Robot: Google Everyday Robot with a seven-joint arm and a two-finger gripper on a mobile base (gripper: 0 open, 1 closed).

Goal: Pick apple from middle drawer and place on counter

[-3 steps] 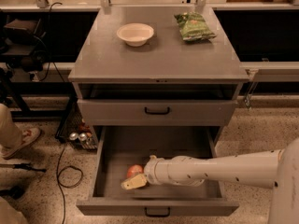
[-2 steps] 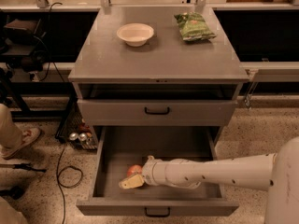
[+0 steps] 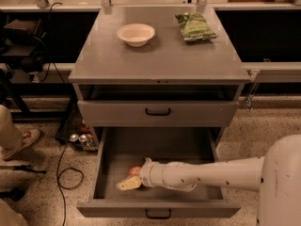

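Where the jaws lie in the middle drawer (image 3: 197, 209), apple (image 3: 134, 170) just behind them, closure unclear.

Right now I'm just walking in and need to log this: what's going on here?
The robot's arm reaches into the open middle drawer, with its gripper down at the apple near the drawer's front left. The apple is not yet on the counter, where a white bowl and a green snack bag sit.

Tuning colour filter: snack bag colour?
Green; snack bag clear in camera view; gripper in middle drawer.
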